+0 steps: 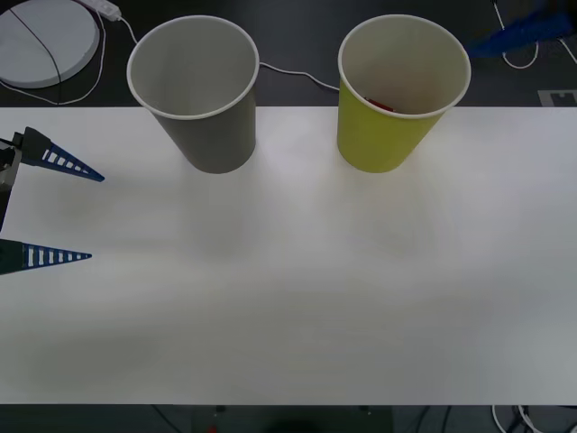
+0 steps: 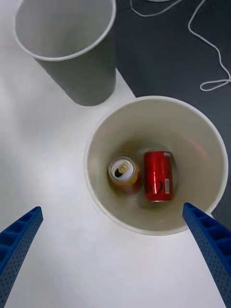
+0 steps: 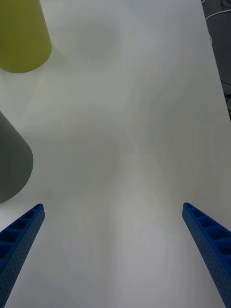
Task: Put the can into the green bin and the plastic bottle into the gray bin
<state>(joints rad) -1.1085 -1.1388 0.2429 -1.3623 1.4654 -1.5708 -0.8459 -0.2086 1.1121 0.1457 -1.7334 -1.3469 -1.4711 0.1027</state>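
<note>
We are holding our right end effector (image 2: 113, 240) wide open and empty above the green bin (image 2: 156, 118), where the can (image 2: 124, 173) is standing upright beside a red can (image 2: 158, 175) lying flat. Our left end effector (image 1: 77, 215), also open and empty, is hovering over the tabletop (image 1: 315, 289) near the gray bin (image 1: 194, 90).

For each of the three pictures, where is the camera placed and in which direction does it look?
Front view: above the arms, facing forward and down at the table; left gripper open at its left edge.
Right wrist view: above the green bin, looking in at the can and a red can; own fingers apart.
Left wrist view: over bare table, fingers apart.
Shared: green bin and gray bin.
</note>
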